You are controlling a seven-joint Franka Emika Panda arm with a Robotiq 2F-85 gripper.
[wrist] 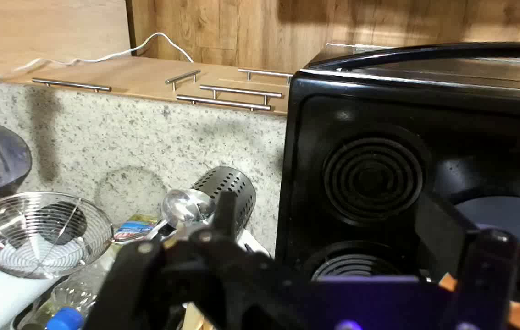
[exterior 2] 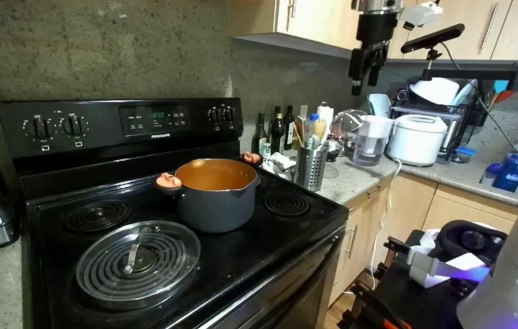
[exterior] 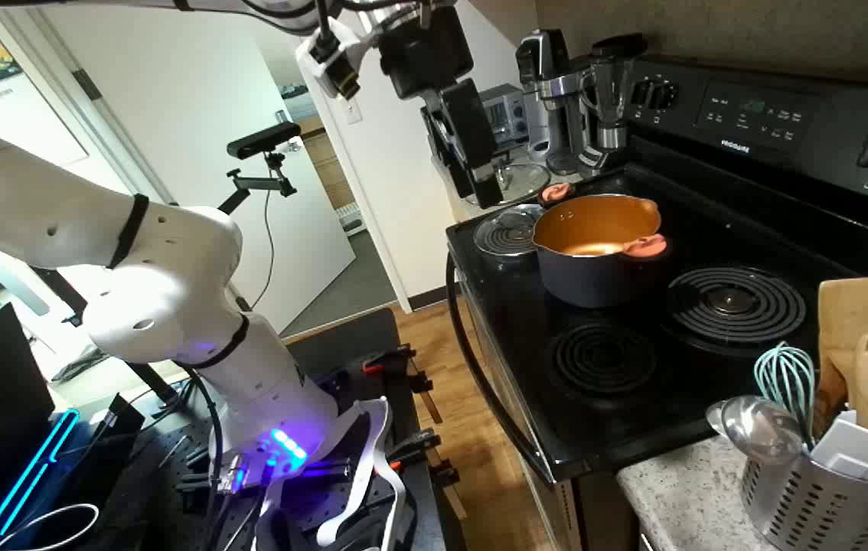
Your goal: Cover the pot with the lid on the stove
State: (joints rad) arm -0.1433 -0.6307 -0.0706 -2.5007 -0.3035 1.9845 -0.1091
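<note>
Stove [exterior: 526, 306] and arm [exterior: 166, 268] stand apart in an exterior view, floor [exterior: 442, 360] between; the arm arches high, jaws pointing down. In an exterior view, the lid [exterior 2: 135, 251] lies on the stove just beside the pot [exterior 2: 215, 201], open room before the front edge. Wrist view: jaws apart; tabletop [wrist: 104, 133] borders the stove's side.

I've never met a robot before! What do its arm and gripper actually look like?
The arm is white, smooth and rounded, with black straps around it, dark cables near the wrist and blue-violet lights glowing at its base. The gripper is black and angular, with two blocky, jointed fingers.
</note>
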